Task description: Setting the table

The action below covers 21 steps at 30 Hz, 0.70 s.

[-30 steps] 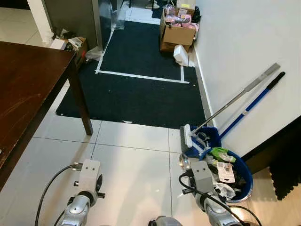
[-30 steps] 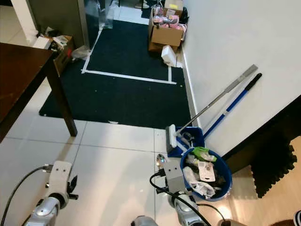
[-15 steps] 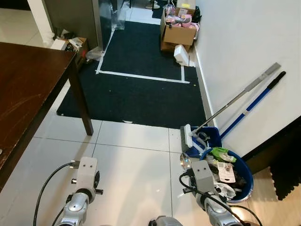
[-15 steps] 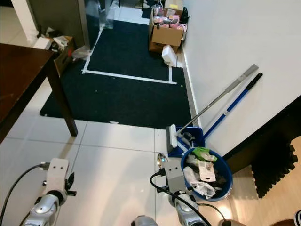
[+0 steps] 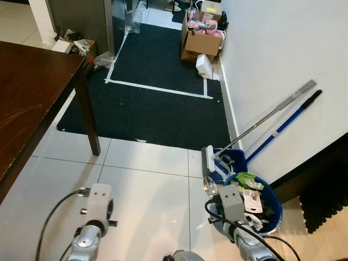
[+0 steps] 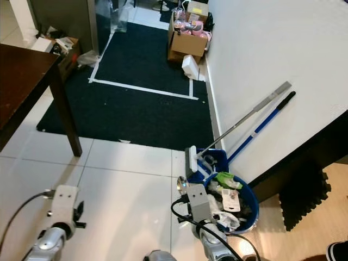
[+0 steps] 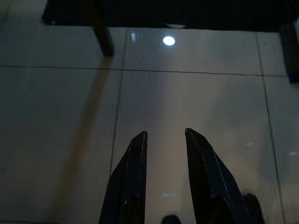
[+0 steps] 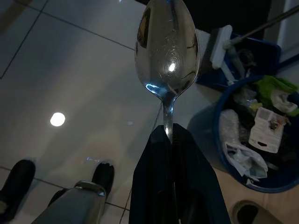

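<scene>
A silver spoon [image 8: 167, 51] stands bowl-outward from my right gripper [image 8: 170, 133], which is shut on its handle. Its bowl [image 5: 209, 186] also shows just ahead of my right wrist, low over the white tiles beside the blue bin. In the left wrist view my left gripper [image 7: 165, 136] hangs over bare tile, its two black fingers [image 7: 133, 177] slightly apart with nothing between them. The dark brown wooden table [image 5: 27, 92] fills the left side, and its near leg [image 5: 89, 117] stands on the tiles by the rug.
A blue bin [image 5: 274, 193] full of rubbish sits at my right, close to the spoon. A mop and a blue-handled broom [image 5: 272, 117] lean on the white wall. A dark rug [image 5: 157, 109] lies ahead, with cardboard boxes [image 5: 201, 41] beyond it.
The whole picture has shifted a little, so the camera has moved. My left wrist has stayed at about the same height. The spoon stays held in my right gripper.
</scene>
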Tool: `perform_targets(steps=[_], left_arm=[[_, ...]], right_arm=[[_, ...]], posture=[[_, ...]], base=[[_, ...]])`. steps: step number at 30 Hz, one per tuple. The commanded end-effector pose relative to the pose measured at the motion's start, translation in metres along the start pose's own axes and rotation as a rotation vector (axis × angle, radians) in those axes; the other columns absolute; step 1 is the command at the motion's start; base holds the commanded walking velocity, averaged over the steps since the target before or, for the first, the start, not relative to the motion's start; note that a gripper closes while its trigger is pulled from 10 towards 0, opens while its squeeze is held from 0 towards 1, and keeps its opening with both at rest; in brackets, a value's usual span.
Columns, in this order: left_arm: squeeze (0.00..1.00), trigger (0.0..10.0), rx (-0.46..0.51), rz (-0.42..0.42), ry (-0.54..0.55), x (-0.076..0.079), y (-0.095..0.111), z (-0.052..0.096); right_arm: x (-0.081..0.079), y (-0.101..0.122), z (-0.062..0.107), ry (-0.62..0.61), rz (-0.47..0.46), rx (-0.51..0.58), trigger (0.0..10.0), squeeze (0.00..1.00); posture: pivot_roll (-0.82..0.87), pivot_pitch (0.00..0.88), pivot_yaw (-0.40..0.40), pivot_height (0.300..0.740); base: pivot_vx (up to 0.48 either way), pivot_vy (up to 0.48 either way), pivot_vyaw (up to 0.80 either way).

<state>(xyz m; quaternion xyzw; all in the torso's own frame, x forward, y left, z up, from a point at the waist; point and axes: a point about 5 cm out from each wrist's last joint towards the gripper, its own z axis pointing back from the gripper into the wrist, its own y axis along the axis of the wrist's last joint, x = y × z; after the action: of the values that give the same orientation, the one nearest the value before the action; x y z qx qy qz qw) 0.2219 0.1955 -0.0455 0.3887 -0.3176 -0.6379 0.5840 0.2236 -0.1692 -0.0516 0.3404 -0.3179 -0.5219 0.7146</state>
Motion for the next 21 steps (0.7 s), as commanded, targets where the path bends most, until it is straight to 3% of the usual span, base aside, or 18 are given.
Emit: perform_targets(steps=[1, 7, 8, 12, 16, 17, 21], left_arm=[[0.00, 10.0, 0.005, 0.012, -0.019, 0.006, 0.000, 0.000], [0.00, 10.0, 0.002, -0.019, -0.027, 0.007, 0.000, 0.000], [0.00, 10.0, -0.002, -0.023, -0.030, 0.006, -0.001, 0.000], [0.00, 10.0, -0.007, -0.038, -0.043, 0.000, 0.000, 0.000], [0.00, 10.0, -0.024, -0.044, -0.040, -0.004, -0.001, -0.001], [0.00, 10.0, -0.029, -0.044, -0.042, -0.001, 0.000, -0.002], [0.00, 10.0, -0.041, -0.027, -0.072, 0.007, 0.001, -0.004]], right_arm=[[0.002, -0.004, 0.003, -0.013, -0.014, 0.005, 10.0, 0.00], [0.004, -0.010, 0.005, -0.074, -0.041, -0.018, 10.0, 0.00], [0.004, -0.009, 0.005, -0.091, -0.065, -0.011, 10.0, 0.00], [0.002, -0.006, 0.003, -0.123, -0.135, 0.010, 10.0, 0.00], [-0.007, -0.005, 0.001, -0.085, -0.096, -0.006, 10.0, 0.00], [-0.010, -0.008, 0.001, -0.083, -0.141, -0.033, 10.0, 0.00], [-0.011, -0.010, 0.001, -0.085, -0.166, -0.051, 10.0, 0.00]], posture=[[0.10, 0.000, -0.095, 0.740], [0.10, 0.000, -0.059, 0.740], [0.10, 0.000, -0.011, 0.740], [0.08, 0.000, 0.024, 0.740], [0.08, 0.000, 0.034, 0.740], [0.07, 0.000, 0.030, 0.740], [0.07, 0.000, 0.018, 0.740]], base=[[0.000, 0.000, 0.00], [0.000, 0.000, 0.00], [0.000, 0.000, 0.00], [0.000, 0.000, 0.00], [0.000, 0.000, 0.00], [0.000, 0.000, 0.00], [0.000, 0.000, 0.00]])
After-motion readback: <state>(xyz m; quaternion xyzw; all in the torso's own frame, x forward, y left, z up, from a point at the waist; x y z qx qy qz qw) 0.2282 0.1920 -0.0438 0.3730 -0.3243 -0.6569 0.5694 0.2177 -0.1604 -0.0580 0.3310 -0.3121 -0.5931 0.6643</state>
